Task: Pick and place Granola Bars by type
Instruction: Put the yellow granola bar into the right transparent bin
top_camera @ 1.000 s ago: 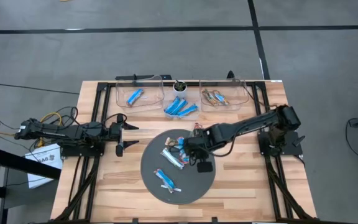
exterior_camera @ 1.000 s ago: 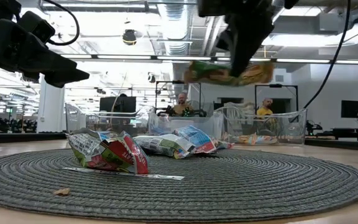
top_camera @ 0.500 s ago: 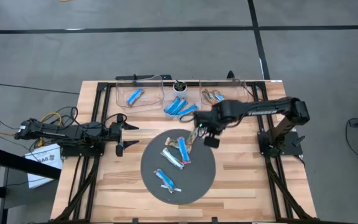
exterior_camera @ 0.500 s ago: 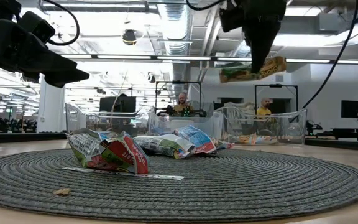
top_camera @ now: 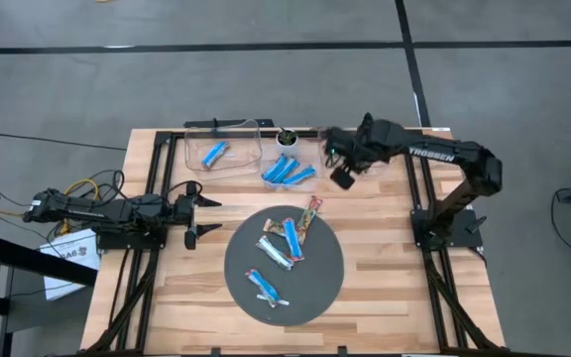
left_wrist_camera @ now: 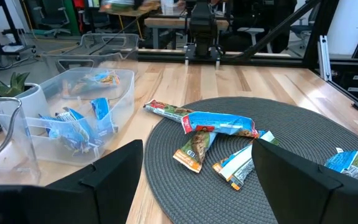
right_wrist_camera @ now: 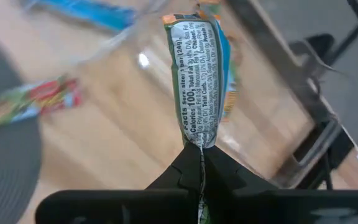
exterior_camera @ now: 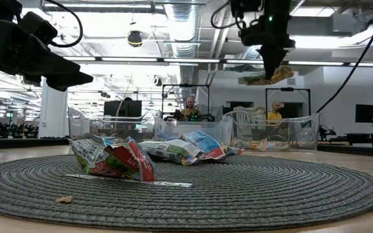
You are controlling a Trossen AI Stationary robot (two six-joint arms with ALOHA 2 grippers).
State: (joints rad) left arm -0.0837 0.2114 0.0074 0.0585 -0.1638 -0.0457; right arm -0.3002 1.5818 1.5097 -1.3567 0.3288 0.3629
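- Green-edged granola bar (right_wrist_camera: 199,81) pinched by one end in right gripper (right_wrist_camera: 199,163), jaws clamped on it, hanging in the air over the right clear bin (exterior_camera: 283,133) at worktop (top_camera: 385,278) back edge.
- Several other bars (top_camera: 284,241) lay on round grey mat (top_camera: 315,288); blue ones (top_camera: 287,171) in middle bin, one in left bin (top_camera: 222,151).
- Left gripper (top_camera: 198,213) parked beside mat, jaws apart, empty.

Lighting's bright and even overhead, so the table (top_camera: 385,278) barely gets shadows, just soft ones under the arms. From table level the ceiling lights (exterior_camera: 135,39) blow out white and the arms go to silhouettes. The right wrist camera is motion-smeared behind a sharp wrapper (right_wrist_camera: 199,74); the left wrist's near fingers (left_wrist_camera: 104,180) are soft.
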